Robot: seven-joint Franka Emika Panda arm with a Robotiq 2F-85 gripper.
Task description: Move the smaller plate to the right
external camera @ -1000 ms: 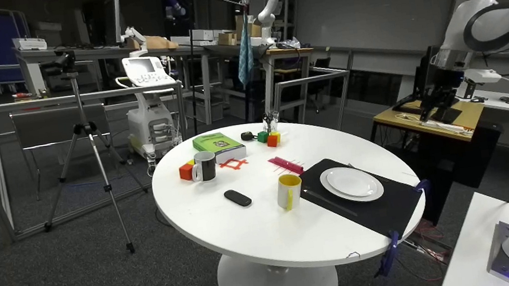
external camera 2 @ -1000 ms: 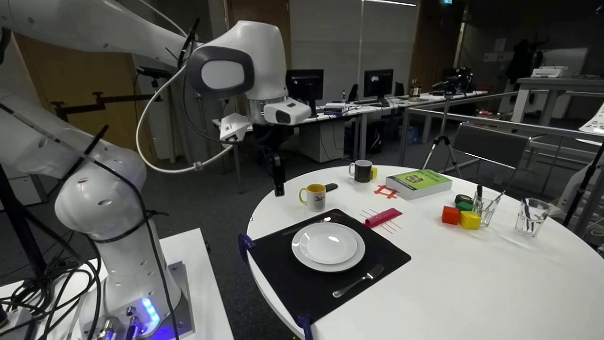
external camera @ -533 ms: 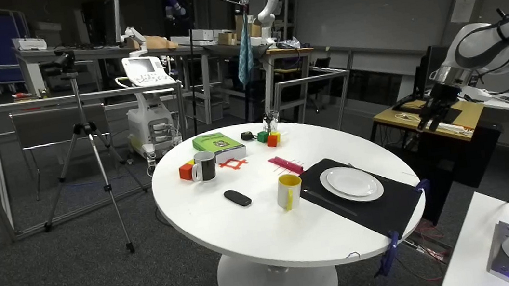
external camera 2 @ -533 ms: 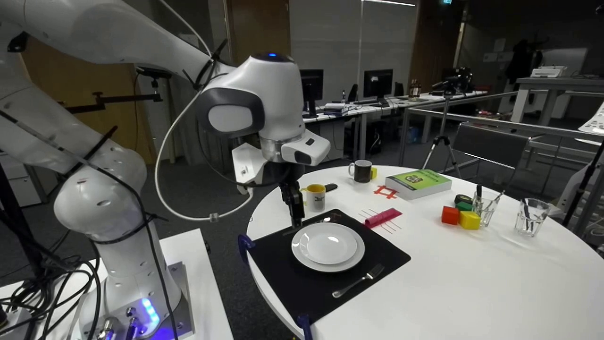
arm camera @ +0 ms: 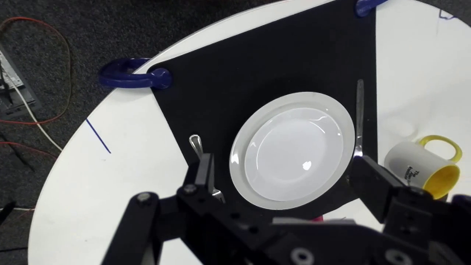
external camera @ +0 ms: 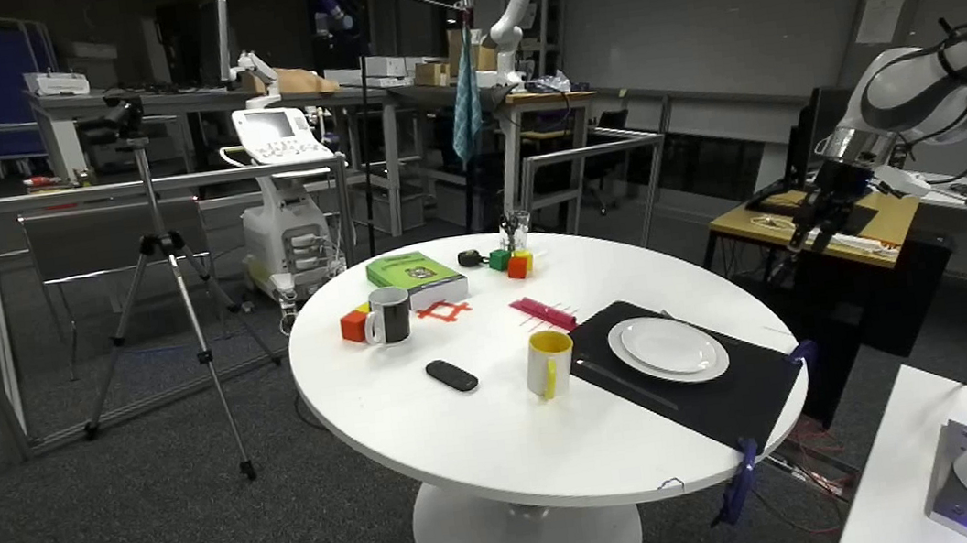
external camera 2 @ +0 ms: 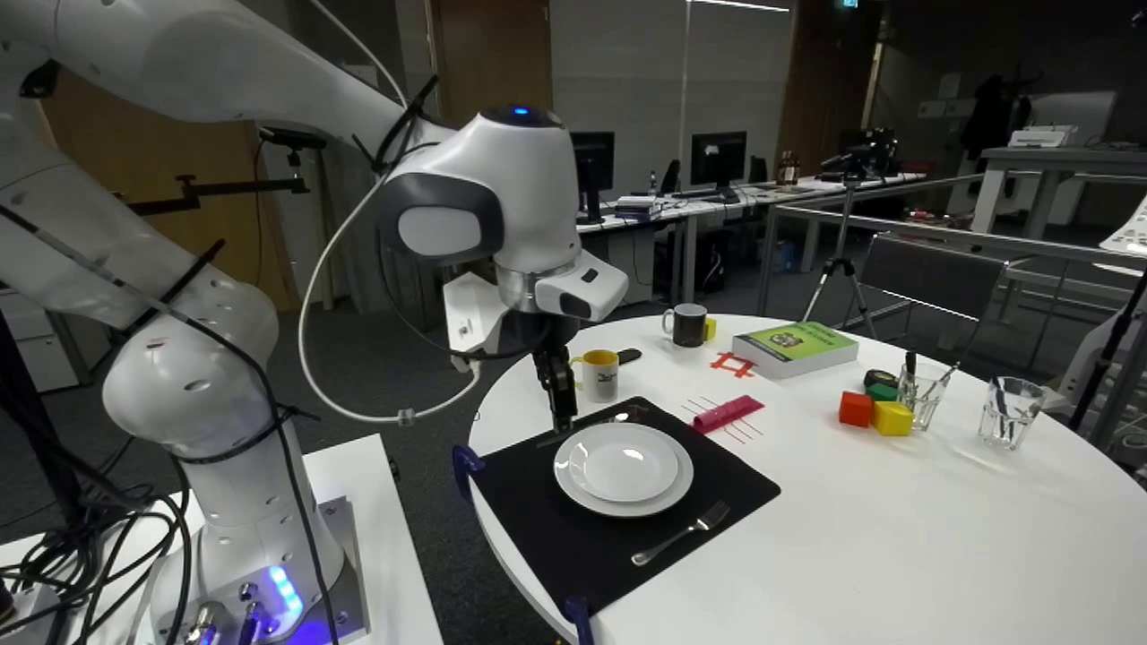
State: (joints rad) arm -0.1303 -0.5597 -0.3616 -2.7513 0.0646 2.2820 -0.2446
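Fingers (arm camera: 204,171) of the gripper (arm camera: 282,165) are spread wide, higher than the big plate (arm camera: 240,173) and apart from it. The small plate (arm camera: 294,154) sits on top of the big plate. A fork (external camera 2: 672,538) and a knife (arm camera: 360,106) lie on opposite sides of the big plate, on a black mat (arm camera: 257,66).

We are looking into a robotics lab: a white robot arm (external camera 2: 206,376) is standing beside the table (external camera 2: 860,520), and a second arm (external camera: 514,17) is sitting farther back. Beyond, we are also seeing a tripod (external camera: 166,245), metal railings (external camera: 50,195) and computer monitors (external camera 2: 720,159).
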